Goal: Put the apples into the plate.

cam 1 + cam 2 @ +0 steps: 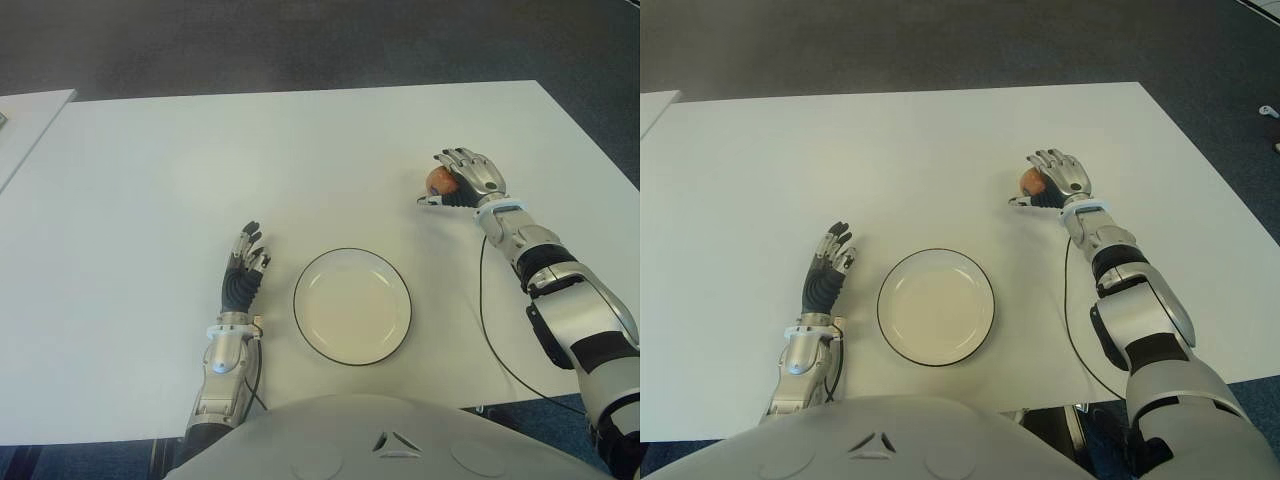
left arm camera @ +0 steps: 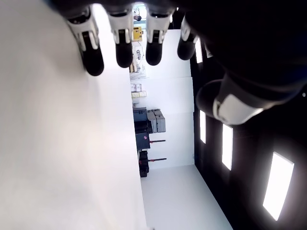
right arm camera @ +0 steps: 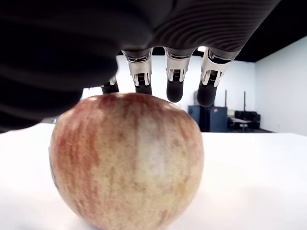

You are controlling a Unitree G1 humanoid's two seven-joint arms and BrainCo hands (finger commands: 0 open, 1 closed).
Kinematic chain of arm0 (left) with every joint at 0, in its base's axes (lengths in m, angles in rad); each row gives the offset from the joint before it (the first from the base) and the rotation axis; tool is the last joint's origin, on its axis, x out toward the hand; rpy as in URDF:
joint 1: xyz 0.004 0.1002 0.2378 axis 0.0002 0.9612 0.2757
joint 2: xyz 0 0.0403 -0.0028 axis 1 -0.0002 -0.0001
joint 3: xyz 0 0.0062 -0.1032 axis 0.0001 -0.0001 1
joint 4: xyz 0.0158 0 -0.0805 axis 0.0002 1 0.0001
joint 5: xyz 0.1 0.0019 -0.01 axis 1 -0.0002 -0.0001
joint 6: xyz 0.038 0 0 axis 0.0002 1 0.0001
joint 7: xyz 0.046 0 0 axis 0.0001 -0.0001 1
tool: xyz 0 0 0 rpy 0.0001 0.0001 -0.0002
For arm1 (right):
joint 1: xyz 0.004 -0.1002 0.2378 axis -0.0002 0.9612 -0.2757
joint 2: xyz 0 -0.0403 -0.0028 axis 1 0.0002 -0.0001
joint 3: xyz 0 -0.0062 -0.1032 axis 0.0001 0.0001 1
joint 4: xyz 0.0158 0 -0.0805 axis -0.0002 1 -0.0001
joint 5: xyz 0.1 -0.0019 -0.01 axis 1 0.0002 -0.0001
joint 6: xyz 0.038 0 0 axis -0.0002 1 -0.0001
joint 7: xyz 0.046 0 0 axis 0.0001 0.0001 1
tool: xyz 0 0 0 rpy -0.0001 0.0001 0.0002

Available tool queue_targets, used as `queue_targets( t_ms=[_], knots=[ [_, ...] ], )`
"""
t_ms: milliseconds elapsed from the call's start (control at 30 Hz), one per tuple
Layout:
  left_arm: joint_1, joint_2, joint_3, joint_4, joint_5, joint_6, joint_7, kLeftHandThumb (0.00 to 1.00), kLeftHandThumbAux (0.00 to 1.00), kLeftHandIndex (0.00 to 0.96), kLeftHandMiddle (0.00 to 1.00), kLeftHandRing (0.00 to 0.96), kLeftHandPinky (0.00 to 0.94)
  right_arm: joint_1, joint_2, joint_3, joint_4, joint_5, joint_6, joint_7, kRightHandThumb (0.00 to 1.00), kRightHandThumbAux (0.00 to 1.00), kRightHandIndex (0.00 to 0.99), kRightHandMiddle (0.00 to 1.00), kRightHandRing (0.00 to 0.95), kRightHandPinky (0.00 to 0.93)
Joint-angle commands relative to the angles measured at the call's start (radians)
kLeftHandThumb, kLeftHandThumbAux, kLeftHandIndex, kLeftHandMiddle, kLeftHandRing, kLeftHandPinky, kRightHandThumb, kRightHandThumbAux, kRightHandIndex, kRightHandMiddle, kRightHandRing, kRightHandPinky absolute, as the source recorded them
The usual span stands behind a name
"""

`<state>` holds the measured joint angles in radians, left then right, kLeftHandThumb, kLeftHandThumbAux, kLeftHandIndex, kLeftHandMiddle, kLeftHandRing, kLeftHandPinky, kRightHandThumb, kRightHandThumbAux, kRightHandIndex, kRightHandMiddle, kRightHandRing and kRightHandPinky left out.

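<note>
One red-yellow apple point(image 1: 438, 180) stands on the white table point(image 1: 200, 150), to the right of and beyond the plate. My right hand point(image 1: 466, 178) is arched over it from the right. Its fingers point(image 3: 175, 81) stretch past the apple's point(image 3: 127, 160) top without closing round it, and the thumb reaches down on the near side. The white plate point(image 1: 352, 310) with a dark rim lies at the table's near middle with nothing in it. My left hand point(image 1: 245, 262) shows just left of the plate, fingers point(image 2: 122, 48) straight and holding nothing.
A black cable point(image 1: 492, 330) runs along the table beside my right forearm. A second white table edge point(image 1: 25, 125) shows at the far left. Dark floor lies beyond the table's far edge.
</note>
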<state>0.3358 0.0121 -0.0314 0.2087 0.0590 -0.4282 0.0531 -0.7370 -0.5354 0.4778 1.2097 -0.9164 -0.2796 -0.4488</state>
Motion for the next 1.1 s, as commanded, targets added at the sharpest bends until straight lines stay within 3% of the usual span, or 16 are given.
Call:
queue_targets(
  t_ms=[33,633,1100],
  knots=[
    [0.058,0.008,0.001,0.094,0.008,0.071,-0.007,0.073,0.514,0.051,0.09,0.107,0.174,-0.017,0.001,0.018,0.018,0.019,0.01,0.009,0.272,0.306,0.0,0.0,0.0,0.0],
    [0.062,0.006,0.0,0.095,0.009,0.07,-0.007,0.072,0.517,0.062,0.094,0.109,0.177,-0.026,0.013,0.038,0.068,0.059,0.052,0.045,0.264,0.274,0.0,0.01,0.0,0.018],
    [0.066,0.007,-0.001,0.084,0.007,0.077,-0.011,0.072,0.545,0.048,0.096,0.115,0.186,-0.027,0.03,0.056,0.115,0.077,0.081,0.05,0.272,0.315,0.0,0.003,0.0,0.052]
  ],
)
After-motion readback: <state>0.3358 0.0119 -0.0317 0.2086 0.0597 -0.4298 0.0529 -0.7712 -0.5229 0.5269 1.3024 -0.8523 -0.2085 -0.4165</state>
